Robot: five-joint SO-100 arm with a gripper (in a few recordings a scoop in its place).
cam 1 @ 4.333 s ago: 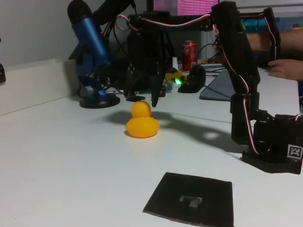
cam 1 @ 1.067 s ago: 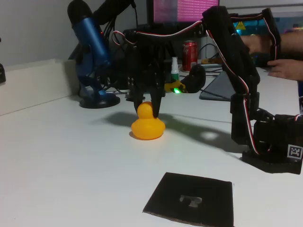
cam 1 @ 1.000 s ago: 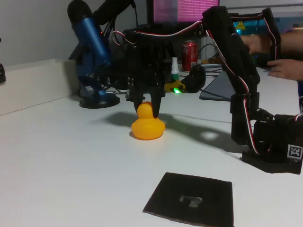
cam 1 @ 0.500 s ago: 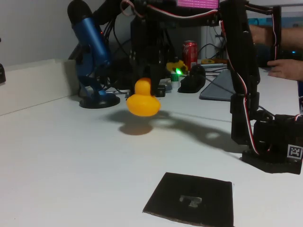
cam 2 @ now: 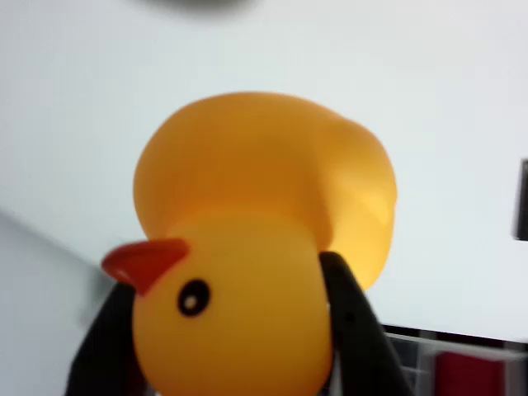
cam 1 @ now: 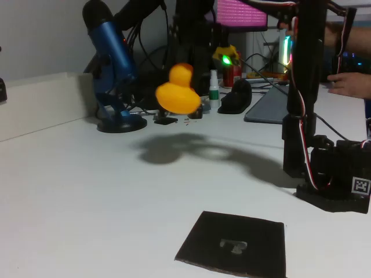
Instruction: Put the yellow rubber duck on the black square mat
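Observation:
The yellow rubber duck (cam 1: 177,91) hangs in the air well above the white table, held by its head in my gripper (cam 1: 184,68), which is shut on it. In the wrist view the duck (cam 2: 247,247) looms close, its orange beak pointing left, with my black fingers (cam 2: 351,322) pressed on both sides of its head. The black square mat (cam 1: 233,243) lies flat on the table at the front, to the right of and nearer than the duck, with a pale grey mark at its centre.
My arm's base (cam 1: 333,174) stands at the right. A blue microphone on a round stand (cam 1: 113,63) sits at the back left. A red can (cam 1: 233,61), a small bottle (cam 1: 214,87) and a dark mouse-like object (cam 1: 236,95) crowd the back. A person's hand (cam 1: 351,84) rests at the far right.
My gripper closed on the duck's head and lifted it off the table; in the last half second the duck rose further. The mat has not moved.

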